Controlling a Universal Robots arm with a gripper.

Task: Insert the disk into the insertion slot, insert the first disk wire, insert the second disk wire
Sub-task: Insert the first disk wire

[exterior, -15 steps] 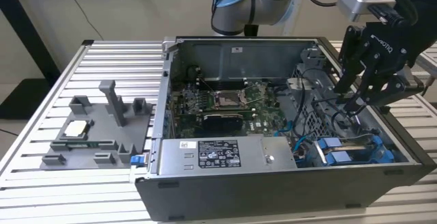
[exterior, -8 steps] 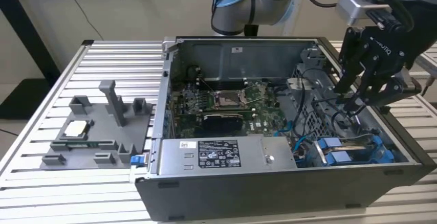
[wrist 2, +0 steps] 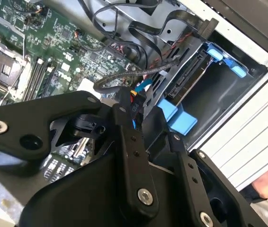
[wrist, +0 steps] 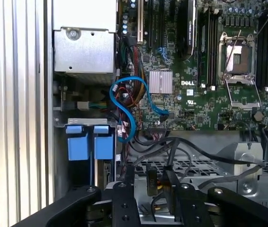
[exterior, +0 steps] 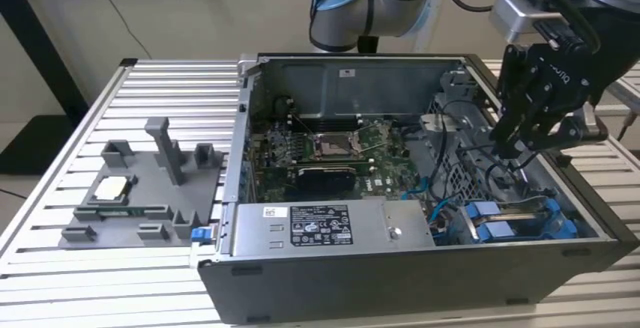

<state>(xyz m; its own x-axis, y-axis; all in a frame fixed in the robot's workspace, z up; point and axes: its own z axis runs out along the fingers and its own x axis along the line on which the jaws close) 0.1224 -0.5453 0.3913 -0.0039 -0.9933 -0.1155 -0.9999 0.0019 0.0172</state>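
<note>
One gripper (exterior: 510, 152) | fingers narrow, part open around the black disk wire (wrist: 151, 182) connector | hung over the case (exterior: 400, 290) at the exterior view's right | disk (exterior: 500, 227) seated in the near-right bay, blue carrier showing | black cable loops (wrist: 191, 149) and blue data cable (wrist: 132, 125) crowded between bay and motherboard (exterior: 380, 144) | power supply (exterior: 320, 227) left of bay.
</note>
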